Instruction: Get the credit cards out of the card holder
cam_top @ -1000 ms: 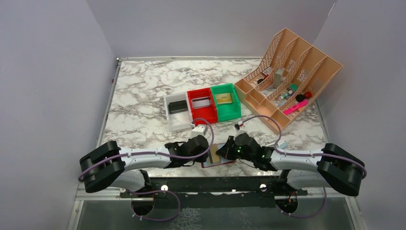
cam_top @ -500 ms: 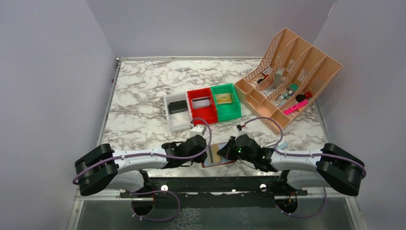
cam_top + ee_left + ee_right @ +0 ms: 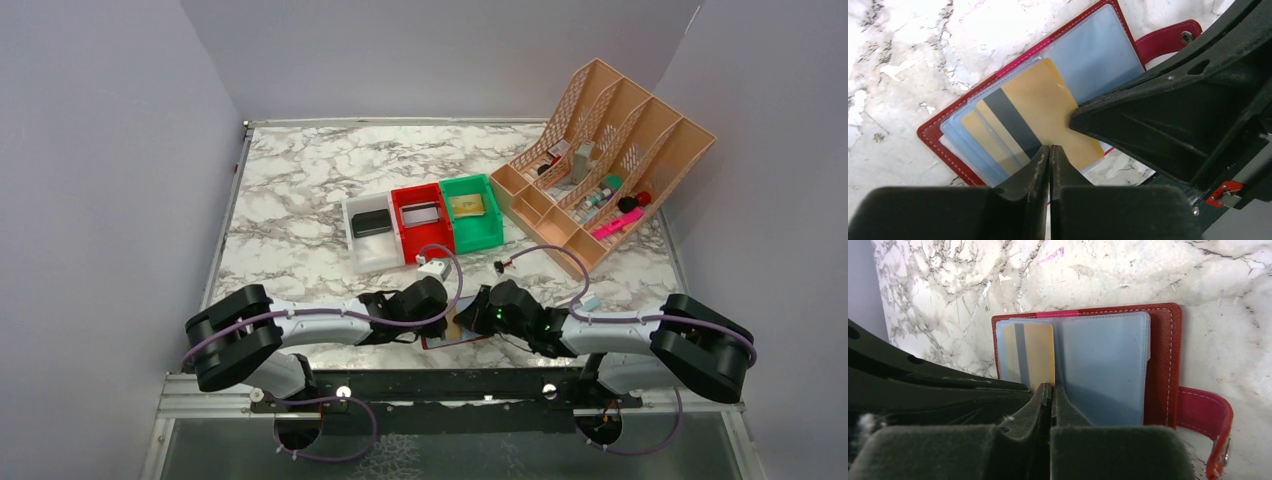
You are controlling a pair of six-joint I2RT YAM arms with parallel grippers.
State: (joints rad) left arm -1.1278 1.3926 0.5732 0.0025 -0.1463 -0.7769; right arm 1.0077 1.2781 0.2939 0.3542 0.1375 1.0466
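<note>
Marble tabletop [image 3: 290, 190] lies open at upper left. Three bins [image 3: 428, 243] in a row block the centre, a peach desk organizer [image 3: 640, 135] the upper right; left gripper [image 3: 1049, 150] and right gripper [image 3: 1052, 389] crowd the card holder [image 3: 462, 338], lower centre.

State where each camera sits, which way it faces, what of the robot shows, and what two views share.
Top external: above and behind the bases, facing down over the table; left arm and right arm show.
Left wrist: on the left arm, looking down past the left gripper at the card holder.
Right wrist: on the right arm, looking past the right gripper at the same holder.
Shared: both wrist views show the gold card.
</note>
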